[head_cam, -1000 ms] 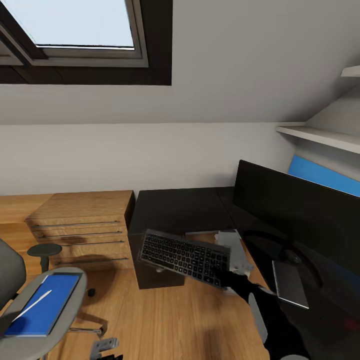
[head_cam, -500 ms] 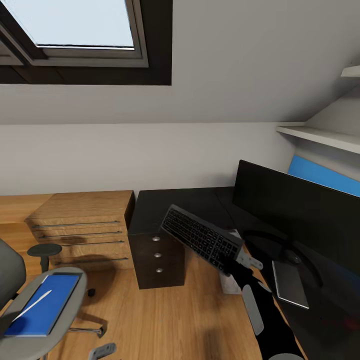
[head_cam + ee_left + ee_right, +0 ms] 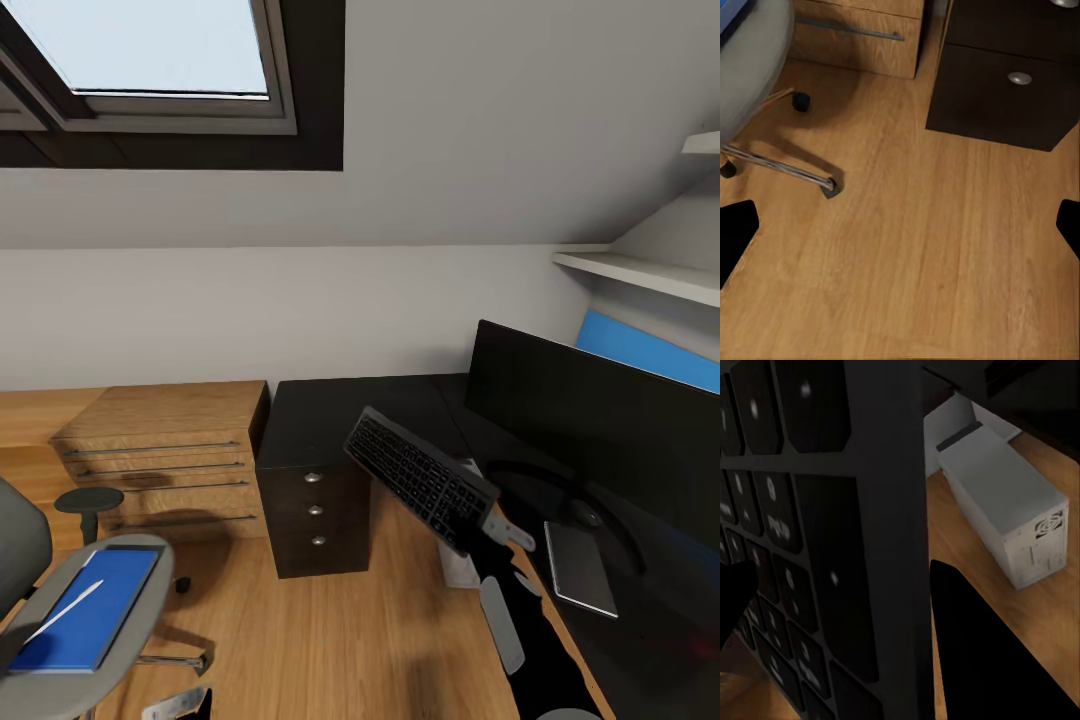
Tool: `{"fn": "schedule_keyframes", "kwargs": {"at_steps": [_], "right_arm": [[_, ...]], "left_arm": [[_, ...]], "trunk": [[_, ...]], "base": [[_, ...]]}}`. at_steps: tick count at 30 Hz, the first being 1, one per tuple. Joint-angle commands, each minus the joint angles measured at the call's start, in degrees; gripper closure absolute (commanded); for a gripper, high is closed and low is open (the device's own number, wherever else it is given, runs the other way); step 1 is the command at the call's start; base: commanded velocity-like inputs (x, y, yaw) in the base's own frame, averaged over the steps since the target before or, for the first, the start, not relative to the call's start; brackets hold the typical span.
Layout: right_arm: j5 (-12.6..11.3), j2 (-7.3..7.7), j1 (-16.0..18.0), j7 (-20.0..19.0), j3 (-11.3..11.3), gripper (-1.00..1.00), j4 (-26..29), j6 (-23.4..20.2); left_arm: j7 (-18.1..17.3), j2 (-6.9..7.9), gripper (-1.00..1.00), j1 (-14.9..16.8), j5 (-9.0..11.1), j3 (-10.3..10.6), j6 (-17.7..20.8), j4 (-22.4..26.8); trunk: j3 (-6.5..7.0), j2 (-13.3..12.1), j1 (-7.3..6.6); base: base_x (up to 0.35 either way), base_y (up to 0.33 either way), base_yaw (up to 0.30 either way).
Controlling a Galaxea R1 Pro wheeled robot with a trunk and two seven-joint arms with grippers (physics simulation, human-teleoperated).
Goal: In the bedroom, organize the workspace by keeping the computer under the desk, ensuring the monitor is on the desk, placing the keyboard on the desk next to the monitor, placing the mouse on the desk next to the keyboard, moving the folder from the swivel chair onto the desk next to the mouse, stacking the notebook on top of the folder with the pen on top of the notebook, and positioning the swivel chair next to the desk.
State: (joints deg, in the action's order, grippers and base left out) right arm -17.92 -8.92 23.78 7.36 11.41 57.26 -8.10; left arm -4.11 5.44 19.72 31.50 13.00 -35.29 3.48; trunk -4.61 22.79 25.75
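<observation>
One corner of the keyboard is pinched by the right gripper, tilted in the air over the desk edge near the monitor, ready for placing; left gripper spread over floor

The right hand has carried the keyboard up and toward the monitor, tilting it steeper (its far end now over the desk edge). The black drawers, hidden before, show below it.
</observation>
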Motion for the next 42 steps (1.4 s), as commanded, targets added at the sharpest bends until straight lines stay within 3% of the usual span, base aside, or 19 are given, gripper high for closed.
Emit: {"fn": "schedule_keyframes", "kwargs": {"at_steps": [1,3,5,7,9,16,23,29,42], "right_arm": [[-1.9,-0.04,0.0,0.0,0.1,1.0,0.1,-0.1],[-3.9,-0.01,0.0,0.0,0.2,1.0,0.0,-0.1],[-9.6,0.02,0.0,0.1,0.2,1.0,-0.1,0.0],[-12.4,0.06,0.0,0.1,0.2,1.0,-0.1,0.0],[-17.0,0.19,0.0,0.1,0.2,1.0,-0.1,0.0],[-23.0,0.3,0.0,0.1,0.3,1.0,-1.8,0.0],[-32.0,0.39,0.0,0.1,0.3,1.0,-3.5,0.0],[-34.1,0.4,0.0,0.0,0.2,1.0,-5.4,0.1],[-34.4,1.31,0.0,0.0,0.2,1.0,-8.4,0.0]], "left_arm": [[-0.5,0.04,-1.0,0.1,0.6,0.3,-1.5,-0.7],[-0.6,0.1,-1.0,0.1,0.6,0.3,-2.4,-1.2],[-0.7,0.13,-1.0,0.1,0.6,0.3,-3.2,-1.8],[-0.7,0.12,-1.0,0.1,0.6,0.3,-3.5,-1.9],[-0.7,0.11,-1.0,0.1,0.6,0.3,-3.7,-2.1],[-0.5,-0.13,-1.0,0.1,0.6,0.3,-3.7,-2.2],[-0.4,-0.24,-1.0,0.1,0.7,0.3,-3.7,-2.2],[-0.4,-0.39,-1.0,0.1,0.7,0.3,-3.6,-2.3],[-0.4,-0.5,-1.0,0.1,0.7,0.3,-3.6,-2.3]], "trunk": [[-0.13,0.1,0.04],[-0.13,0.1,0.04],[-0.13,0.1,0.04],[-0.13,0.1,0.04],[-0.13,0.1,0.04],[-0.13,0.1,0.04],[-0.13,0.1,0.04],[-0.13,0.1,0.04],[-0.13,0.1,0.04]], "base": [[0.0,0.0,0.0],[0.0,0.0,0.0],[0.0,0.0,0.0],[0.0,0.0,0.0],[0.0,0.0,0.0],[0.0,0.0,0.0],[0.0,0.0,0.0],[0.0,0.0,0.0],[0.0,0.0,0.0]]}}
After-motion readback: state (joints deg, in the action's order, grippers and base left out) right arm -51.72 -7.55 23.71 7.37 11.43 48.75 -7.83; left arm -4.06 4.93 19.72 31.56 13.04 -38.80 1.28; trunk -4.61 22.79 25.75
